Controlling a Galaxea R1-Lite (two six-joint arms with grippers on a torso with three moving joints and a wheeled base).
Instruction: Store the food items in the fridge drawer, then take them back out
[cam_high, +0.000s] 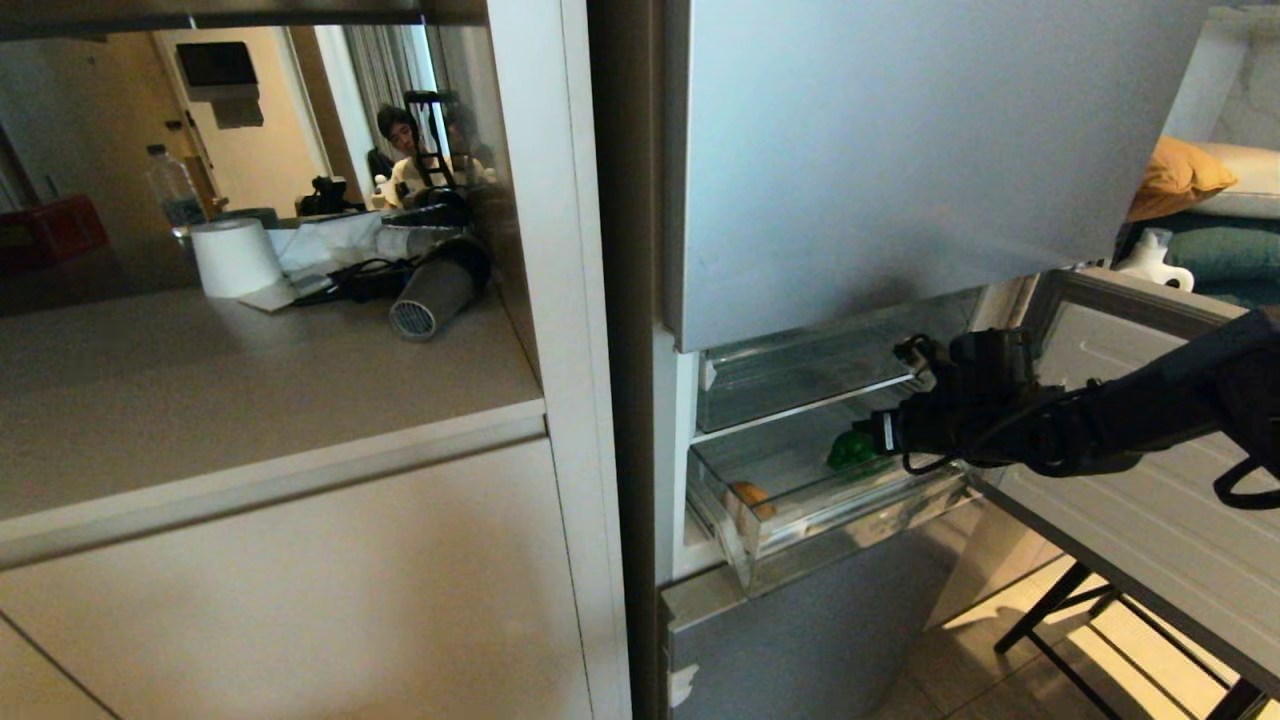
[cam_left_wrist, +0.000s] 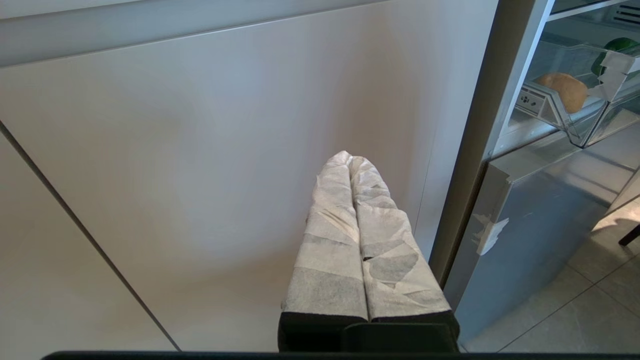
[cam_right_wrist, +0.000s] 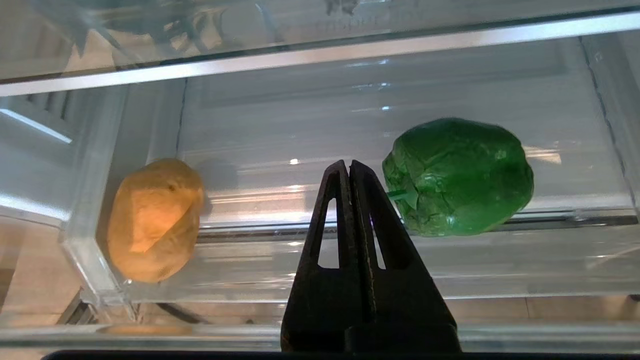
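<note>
Nearest the right wrist camera, the right tool hangs clenched and empty over the drawer's clear front edge. Beyond it, inside the pulled-out drawer, the potato lies at nine o'clock of the fingertips and the pepper at three o'clock, just beside them; the two are well apart. Low by the cabinet, the left tool is clenched, its wrapped fingers pressed together, holding nothing.

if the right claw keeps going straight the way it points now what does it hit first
Probably the clear floor of the fridge drawer, in the gap between the potato and the green pepper. The shut right claw points between them, nearer the pepper; depth is hard to judge.
</note>
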